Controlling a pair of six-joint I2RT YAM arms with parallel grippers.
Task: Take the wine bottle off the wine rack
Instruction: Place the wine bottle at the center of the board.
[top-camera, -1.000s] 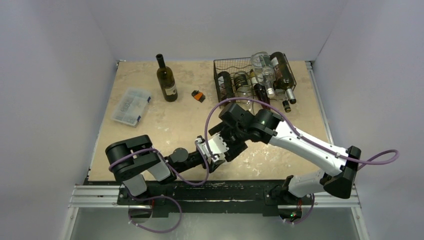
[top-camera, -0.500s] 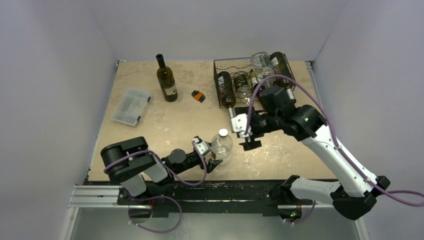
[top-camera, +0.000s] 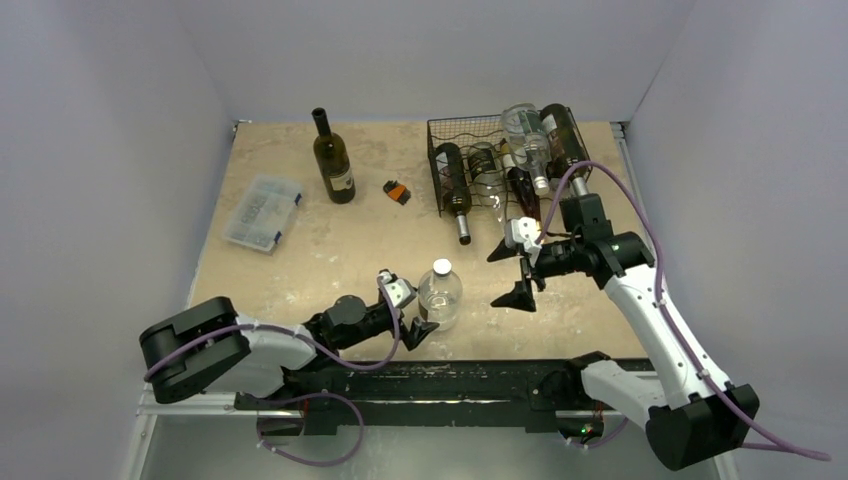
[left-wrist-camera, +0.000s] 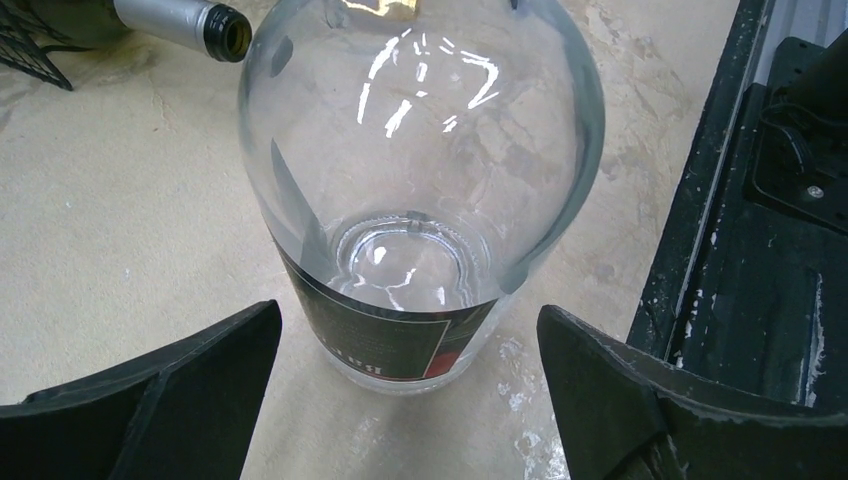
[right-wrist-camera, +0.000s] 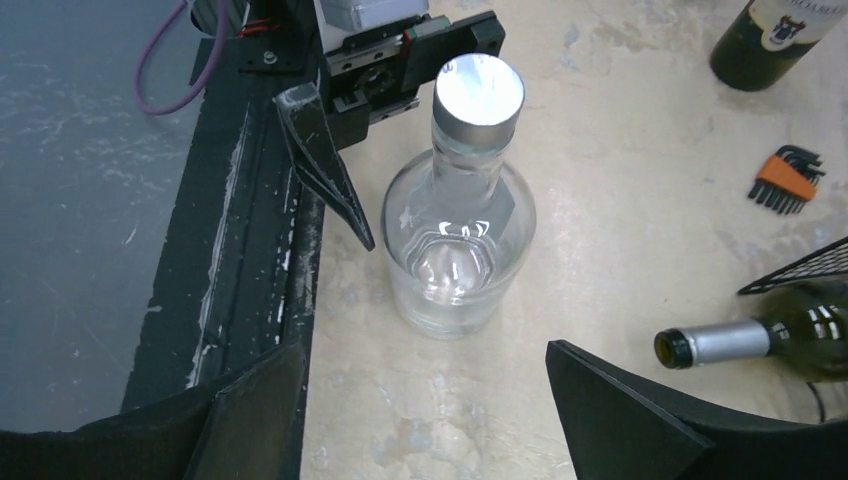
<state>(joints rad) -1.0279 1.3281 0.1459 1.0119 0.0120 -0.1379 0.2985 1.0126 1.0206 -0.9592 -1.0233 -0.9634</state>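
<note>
A clear wine bottle (top-camera: 441, 295) with a silver cap stands upright on the table near the front edge, off the wine rack (top-camera: 437, 160). My left gripper (top-camera: 410, 308) is open just left of it. In the left wrist view the clear wine bottle (left-wrist-camera: 420, 200) fills the frame, and the left gripper (left-wrist-camera: 410, 370) has a finger on each side of its base without touching it. My right gripper (top-camera: 510, 275) hangs open to the bottle's right, holding nothing. The right wrist view looks down on the bottle (right-wrist-camera: 460, 240) beyond the open right gripper (right-wrist-camera: 420, 400).
The black wire rack holds several lying bottles, one neck (top-camera: 462, 225) poking out toward the front. A dark bottle (top-camera: 335, 165) stands at the back left, orange hex keys (top-camera: 398, 192) beside it, and a clear plastic box (top-camera: 262, 211) further left. A black rail (top-camera: 430, 380) runs along the near edge.
The right gripper moved away from the clear bottle, opened wider and pulled back right toward the rack. The left gripper opened a little wider and its arm drew back left. The bottle now stands alone.
</note>
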